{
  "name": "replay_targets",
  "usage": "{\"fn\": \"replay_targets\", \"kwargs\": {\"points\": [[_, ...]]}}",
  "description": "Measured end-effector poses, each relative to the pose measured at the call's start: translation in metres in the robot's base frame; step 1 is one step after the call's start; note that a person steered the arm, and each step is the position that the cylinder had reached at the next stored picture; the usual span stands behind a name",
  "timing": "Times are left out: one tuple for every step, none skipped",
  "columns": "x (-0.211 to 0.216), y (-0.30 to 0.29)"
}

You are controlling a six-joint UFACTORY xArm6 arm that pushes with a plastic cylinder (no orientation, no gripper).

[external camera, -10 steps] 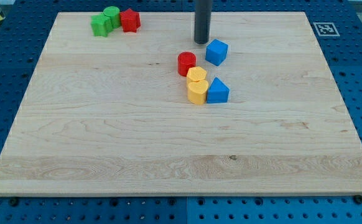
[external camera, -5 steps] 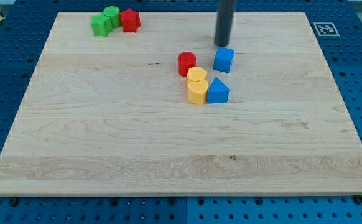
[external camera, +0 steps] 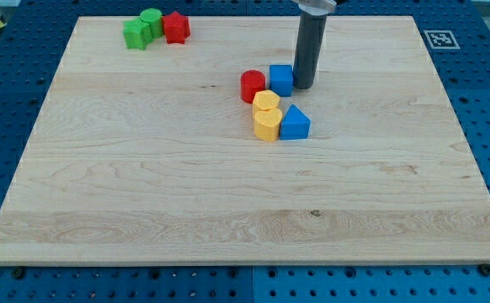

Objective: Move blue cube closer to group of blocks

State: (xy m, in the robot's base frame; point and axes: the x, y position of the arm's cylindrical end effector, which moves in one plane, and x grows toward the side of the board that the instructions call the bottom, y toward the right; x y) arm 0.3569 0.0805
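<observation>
Camera view: my tip (external camera: 303, 87) touches the small blue cube (external camera: 280, 80) at frame centre-top, at its right edge; the rod's upper end is in view.

Wooden board (external camera: 144, 194), blue cube (external camera: 280, 79) among central blocks, three top-left

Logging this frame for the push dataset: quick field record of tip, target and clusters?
tip: my tip at the blue cube's right side
target: blue cube, beside red cylinder
centre group: red cylinder, two yellow blocks, blue triangular block
far group: green blocks and red block, view's top left
surface: wooden board
</observation>
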Motion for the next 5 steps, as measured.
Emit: {"fn": "replay_targets", "kwargs": {"points": [[-0.009,0.005],[-0.040,0.002],[-0.049,-0.021],[-0.044,-0.029],[-0.031,-0.029]]}}
